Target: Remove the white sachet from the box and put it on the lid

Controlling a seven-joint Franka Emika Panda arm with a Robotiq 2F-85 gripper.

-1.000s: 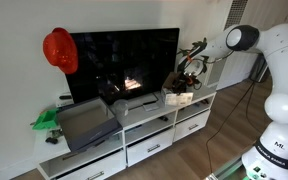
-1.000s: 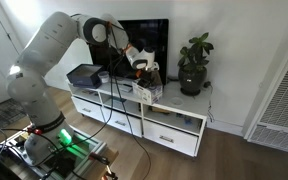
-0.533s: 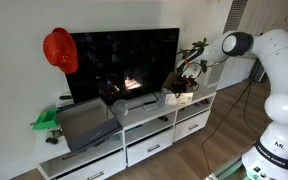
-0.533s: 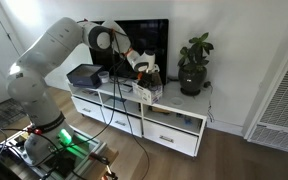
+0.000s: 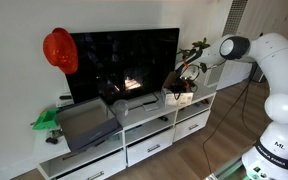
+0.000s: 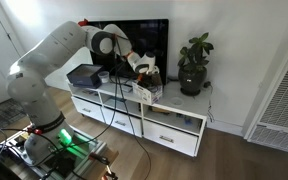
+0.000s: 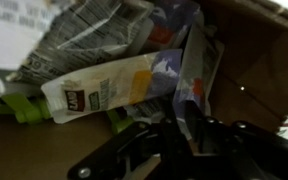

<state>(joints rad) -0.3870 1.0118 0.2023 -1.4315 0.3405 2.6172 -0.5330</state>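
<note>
The small brown cardboard box (image 5: 179, 97) stands on the white TV stand; it also shows in the other exterior view (image 6: 144, 92). My gripper (image 5: 187, 82) reaches down into it from above, as seen in both exterior views (image 6: 142, 72). In the wrist view, the box's brown wall (image 7: 254, 70) is on the right. Several sachets lie inside. A pale, bluish-white sachet (image 7: 189, 65) stands upright between my dark fingers (image 7: 169, 125), which look closed on its lower edge. A white and yellow sachet (image 7: 104, 90) lies to its left.
A large TV (image 5: 124, 60) stands behind the box, with a red helmet (image 5: 59, 50) at its corner. A grey plastic bin (image 5: 84, 125) and a green item (image 5: 46, 120) sit on the stand. A potted plant (image 6: 194, 65) stands close beside the box.
The arm's elbow has shifted a little. The gripper has sunk slightly deeper into the box.
</note>
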